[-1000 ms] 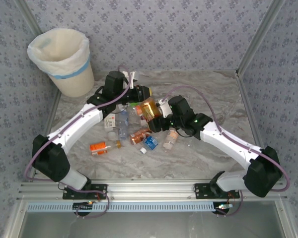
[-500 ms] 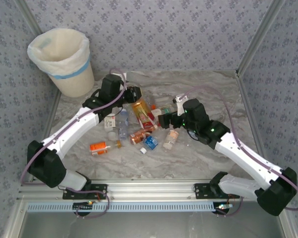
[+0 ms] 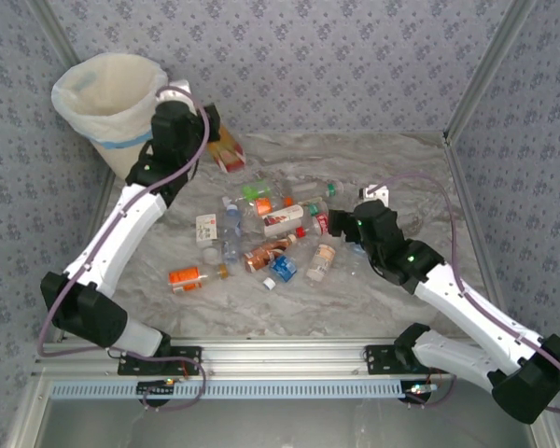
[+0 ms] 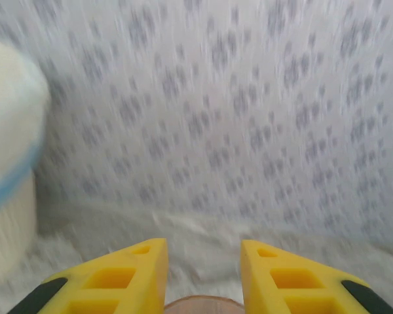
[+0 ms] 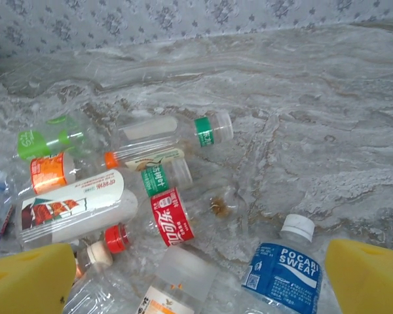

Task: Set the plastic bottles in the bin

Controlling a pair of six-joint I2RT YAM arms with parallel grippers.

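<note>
My left gripper (image 3: 217, 140) is raised just right of the bin (image 3: 112, 112), shut on an orange- and red-labelled bottle (image 3: 230, 157). In the left wrist view its yellow fingers (image 4: 134, 275) flank the bottle's tan round end (image 4: 203, 305), and the bin's cream side with a blue band (image 4: 6, 163) is at far left. Several plastic bottles (image 3: 271, 233) lie in a heap mid-table. My right gripper (image 3: 331, 224) hangs open at the heap's right edge, nothing between its fingers (image 5: 26, 278). Under it lie a Pocari Sweat bottle (image 5: 285, 268) and a red-labelled clear bottle (image 5: 171, 216).
An orange bottle (image 3: 189, 275) lies apart at the heap's near left. Patterned walls close the back and both sides, with metal posts (image 3: 476, 84) at the corners. The bin stands in the far left corner on the marble table (image 3: 401, 177).
The right gripper opened, let go of the orange bottle and drew back right. The left arm took over that bottle in the air above the heap and swung it back-left toward the bin.
</note>
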